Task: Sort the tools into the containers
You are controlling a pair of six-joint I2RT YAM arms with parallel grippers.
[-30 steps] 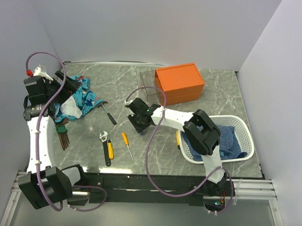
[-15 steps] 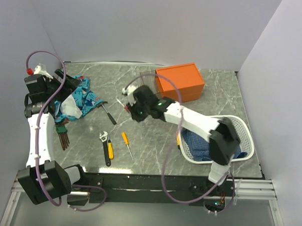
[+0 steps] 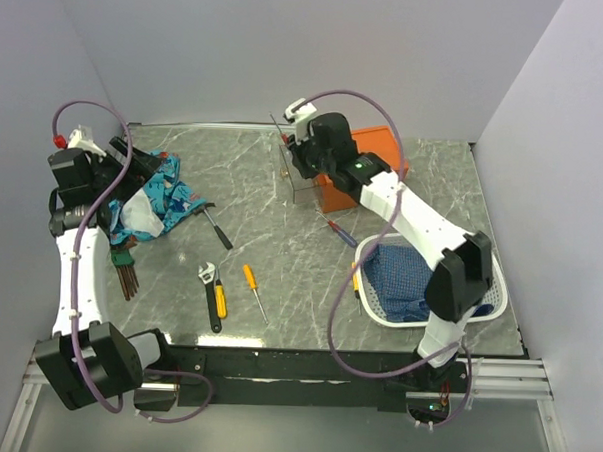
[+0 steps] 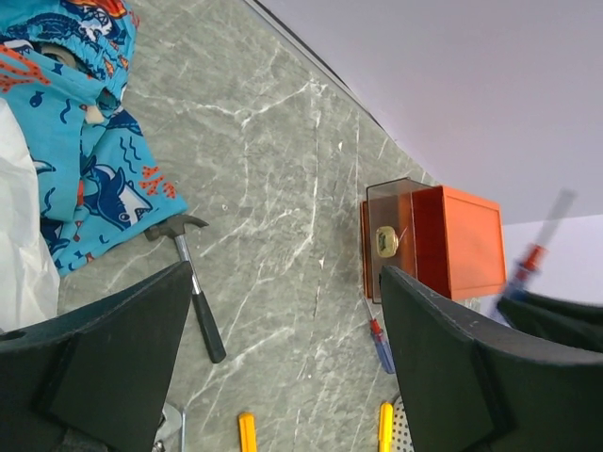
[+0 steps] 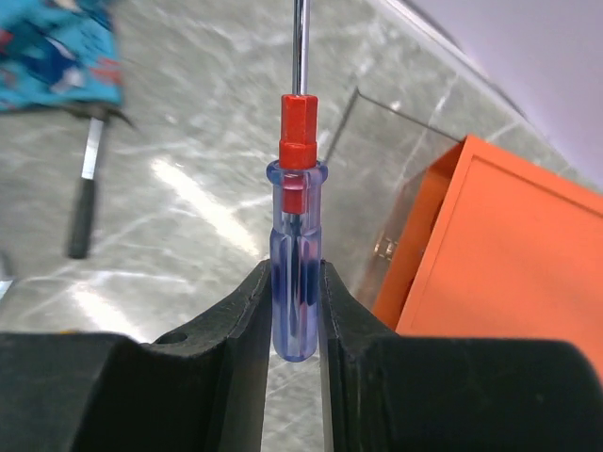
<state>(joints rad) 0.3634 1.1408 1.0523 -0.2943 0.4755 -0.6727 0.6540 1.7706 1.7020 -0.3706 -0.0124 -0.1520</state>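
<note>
My right gripper (image 5: 294,320) is shut on a screwdriver (image 5: 297,282) with a clear blue handle and red collar, shaft pointing away. In the top view that gripper (image 3: 293,151) hangs over the clear drawer (image 3: 303,181) beside the orange box (image 3: 369,159). On the table lie a second blue-and-red screwdriver (image 3: 338,229), a small hammer (image 3: 218,225), a wrench (image 3: 212,294), a yellow screwdriver (image 3: 251,284) and another yellow one (image 3: 355,278) by the basket. My left gripper (image 4: 292,377) stands open and empty, high over the left side.
A white basket (image 3: 371,304) with a blue cloth stands at the right. A blue patterned cloth (image 3: 168,195) and white bag lie at the left, with dark red-brown tools (image 3: 127,273) below them. Walls close in the back and sides.
My right arm has swung up from the table's middle to the clear drawer, carrying the blue-handled screwdriver. A blue-and-red screwdriver now shows on the table. The left arm has hardly moved.
</note>
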